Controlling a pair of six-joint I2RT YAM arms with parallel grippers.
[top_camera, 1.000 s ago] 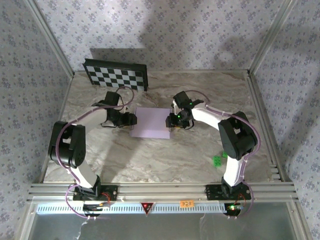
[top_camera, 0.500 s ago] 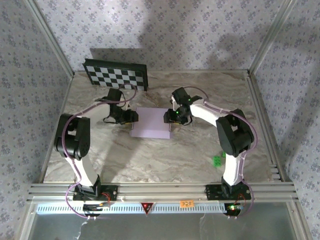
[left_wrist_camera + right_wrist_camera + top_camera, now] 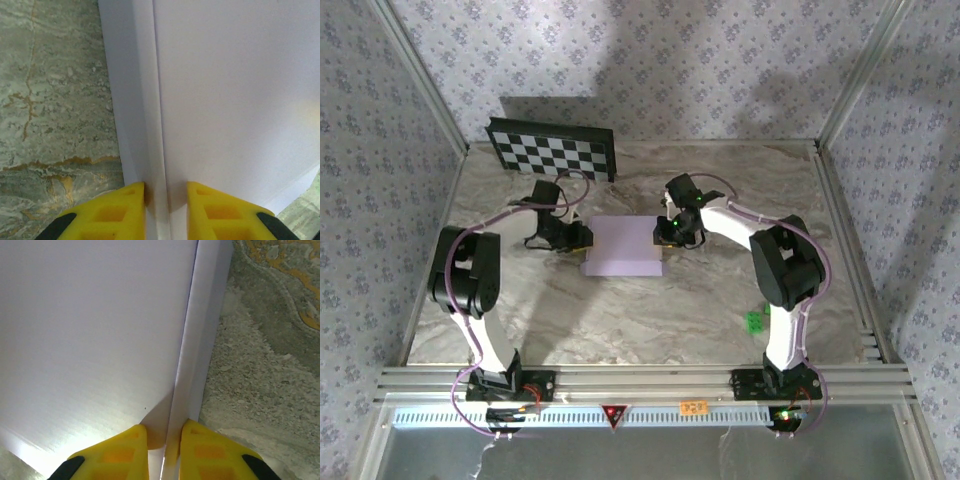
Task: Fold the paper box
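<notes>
Paper box pinched at opposite side walls by left fingers and right fingers

cut off: paper box runs past top edge | unclear: green obj too small to ID

Nothing here is legible to me. At six o'clock in the overhead view, the front rail carries a small orange sticker with dark characters too small to make out. At its nine o'clock sits a red triangle mark, its detail blurred. The paper box is plain pale card.
</notes>
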